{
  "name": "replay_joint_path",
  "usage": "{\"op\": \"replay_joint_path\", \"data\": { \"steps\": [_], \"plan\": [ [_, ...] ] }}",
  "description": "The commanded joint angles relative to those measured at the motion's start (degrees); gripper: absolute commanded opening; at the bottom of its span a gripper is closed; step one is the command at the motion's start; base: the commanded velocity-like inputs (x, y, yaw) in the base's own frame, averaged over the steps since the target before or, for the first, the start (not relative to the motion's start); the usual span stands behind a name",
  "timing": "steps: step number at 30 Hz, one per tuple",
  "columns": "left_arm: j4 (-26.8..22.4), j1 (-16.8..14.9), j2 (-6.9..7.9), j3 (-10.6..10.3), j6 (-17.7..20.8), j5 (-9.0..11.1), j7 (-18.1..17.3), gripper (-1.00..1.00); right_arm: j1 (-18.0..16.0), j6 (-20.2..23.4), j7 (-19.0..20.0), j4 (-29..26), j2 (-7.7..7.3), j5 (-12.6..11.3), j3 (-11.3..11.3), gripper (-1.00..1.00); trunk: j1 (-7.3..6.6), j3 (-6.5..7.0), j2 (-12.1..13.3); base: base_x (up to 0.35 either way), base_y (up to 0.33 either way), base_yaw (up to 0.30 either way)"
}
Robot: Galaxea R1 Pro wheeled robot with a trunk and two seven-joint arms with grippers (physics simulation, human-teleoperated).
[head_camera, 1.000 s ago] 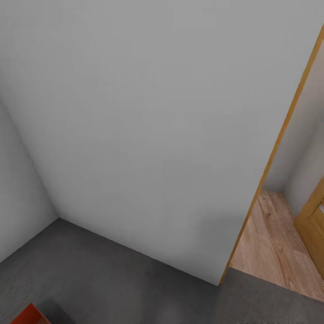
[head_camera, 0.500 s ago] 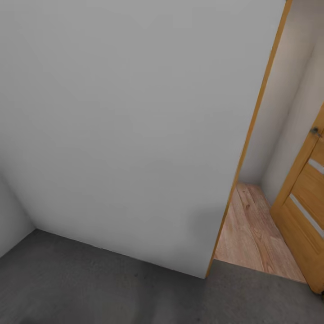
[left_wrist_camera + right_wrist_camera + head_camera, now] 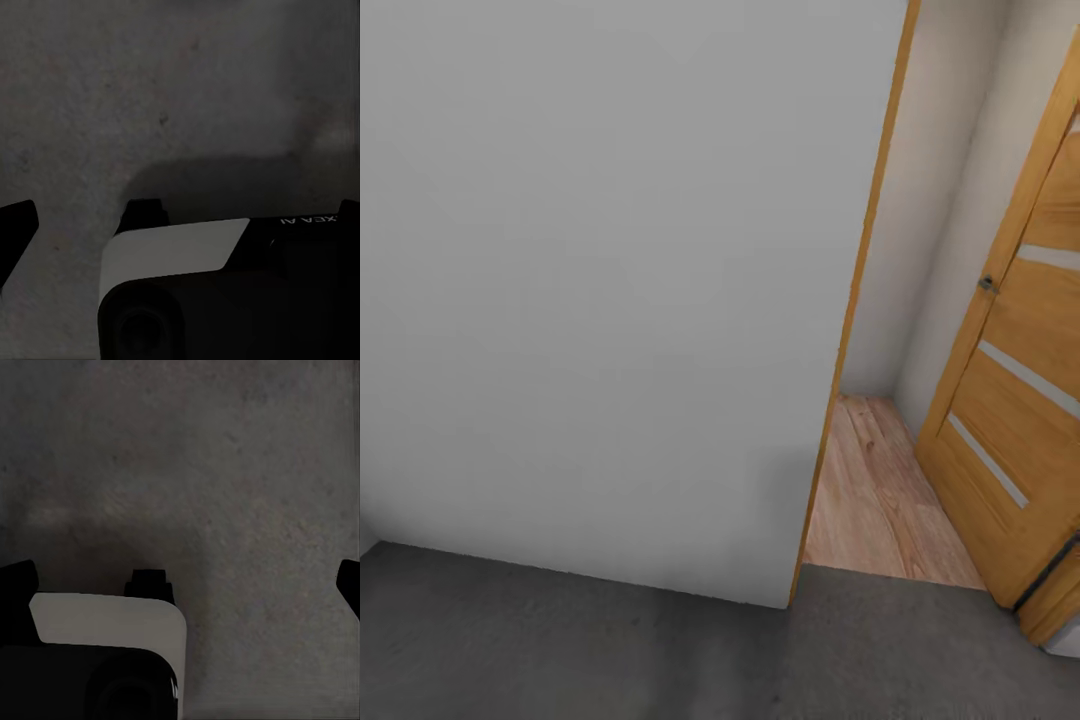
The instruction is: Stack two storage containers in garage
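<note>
The two storage containers are out of view. The garage's dark grey concrete floor (image 3: 610, 640) runs along the foot of a plain white wall (image 3: 600, 300). In the left wrist view my left gripper (image 3: 180, 217) hangs open over that floor (image 3: 150, 90), one dark fingertip (image 3: 15, 225) at each side of the picture and nothing between them. My right gripper (image 3: 180, 581) is also open above the concrete (image 3: 225, 457), empty, with a fingertip (image 3: 15, 585) at the edge.
A wood-framed doorway (image 3: 855, 300) opens at the right onto a light wood-plank floor (image 3: 880, 500). A wooden door (image 3: 1025, 400) with pale strips stands swung open beside it. White and black parts of my own body (image 3: 180, 255) show under both grippers.
The head camera has swung to the right, so the doorway and wooden door now sit further into the picture. The orange-red corner at the lower left one second ago has left the view.
</note>
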Motion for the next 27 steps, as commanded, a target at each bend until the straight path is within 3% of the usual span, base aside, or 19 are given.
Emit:
{"op": "replay_joint_path", "data": {
  "steps": [1,27],
  "plan": [
    [-0.05,-0.03,-0.01,-0.05,0.17,-0.27,0.22,1.0,-0.06,-0.24,0.04,0.17,0.04,-0.46,0.48,1.0,0.0,-0.05,-0.03,0.0,0.0,-0.255],
    [-0.27,-0.03,-0.01,-0.21,0.24,-0.61,0.29,1.0,-0.06,-0.16,0.01,0.17,0.13,-0.46,0.44,1.0,0.0,-0.05,-0.03,0.0,0.0,-0.255]
  ]
}}
